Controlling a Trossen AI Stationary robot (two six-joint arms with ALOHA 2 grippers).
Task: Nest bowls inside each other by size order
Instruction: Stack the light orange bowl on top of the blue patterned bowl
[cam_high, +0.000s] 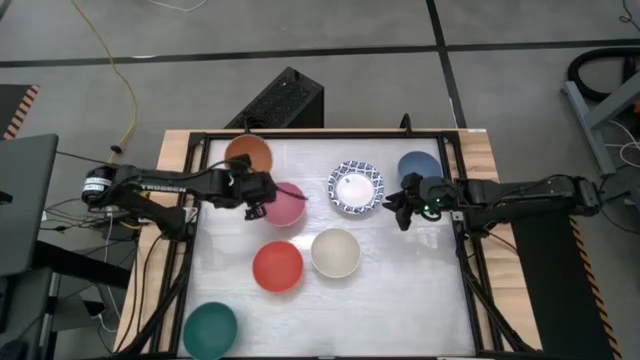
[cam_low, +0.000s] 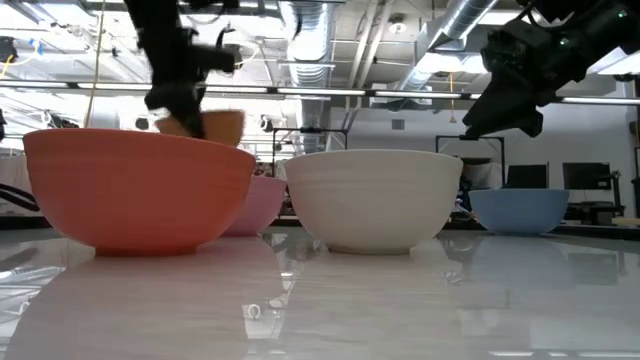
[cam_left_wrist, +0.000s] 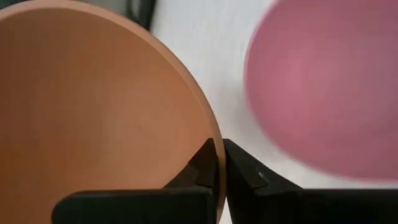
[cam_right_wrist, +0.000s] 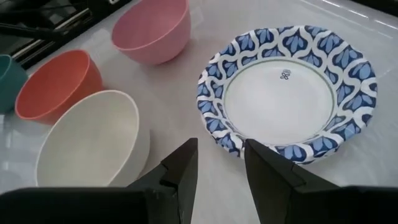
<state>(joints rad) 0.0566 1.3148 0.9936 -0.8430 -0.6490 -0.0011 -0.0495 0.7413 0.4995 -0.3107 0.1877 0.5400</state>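
My left gripper (cam_high: 257, 198) is shut on the orange bowl (cam_high: 248, 154) at the table's far left, with the pink bowl (cam_high: 288, 206) just beside it. A white bowl with a blue-patterned rim (cam_right_wrist: 286, 93) rests on its base at the far middle, and a blue bowl (cam_high: 418, 166) stands right of it. The red bowl (cam_high: 277, 266) and the cream bowl (cam_high: 335, 252) stand mid-table, and the dark green bowl (cam_high: 210, 330) sits at the near left. My right gripper (cam_right_wrist: 221, 163) hangs open above the table, close to the patterned bowl's rim, touching nothing. My left gripper pinches the orange bowl's rim (cam_left_wrist: 211, 134), one finger (cam_left_wrist: 202, 165) inside the bowl and the other (cam_left_wrist: 245, 171) outside. The fingers slant downward from the table's left. In the low view the bowl (cam_low: 218, 125) hangs higher than the pink bowl's rim; the red bowl hides its underside.
A black frame (cam_high: 190, 200) borders the white table top on its left, far and right sides. Bare table lies at the near right (cam_high: 400, 320). A black box (cam_high: 285, 100) stands on the floor beyond the far edge.
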